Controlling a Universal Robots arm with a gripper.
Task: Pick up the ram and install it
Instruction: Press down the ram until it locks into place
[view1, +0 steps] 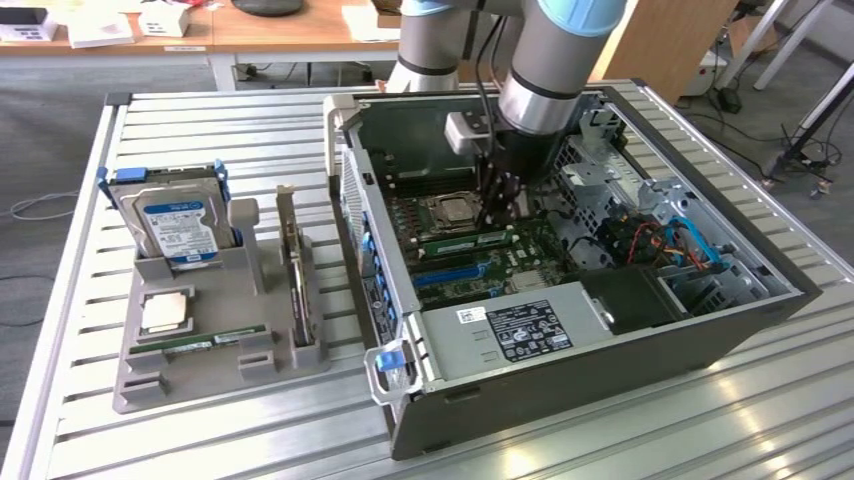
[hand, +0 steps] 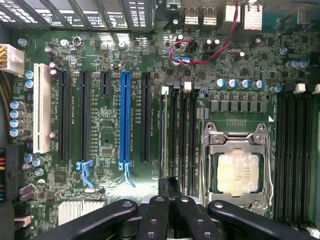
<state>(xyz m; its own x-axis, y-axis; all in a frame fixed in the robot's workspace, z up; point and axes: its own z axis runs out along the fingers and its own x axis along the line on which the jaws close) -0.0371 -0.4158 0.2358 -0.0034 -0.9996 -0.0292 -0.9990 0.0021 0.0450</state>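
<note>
In the exterior view, the arm reaches down into the open computer case lying on its side on the slatted metal table, and the gripper hangs just above the motherboard, right beside the processor socket. Its jaws are closed together, and a narrow green ram stick lies on the board just below the fingertips, next to the socket; whether the fingers are pinching it cannot be told from here. On the exterior view's left, a grey holder tray sits on the table well apart from the case, carrying a blue-labelled hard drive standing upright, a square silver processor chip, and a second ram stick lying flat near the tray's front. In the wrist view, the black fingers are drawn close together over the board, above the memory slots that run beside the socket with its silver chip. A blue expansion slot stands among black ones further off.
</note>
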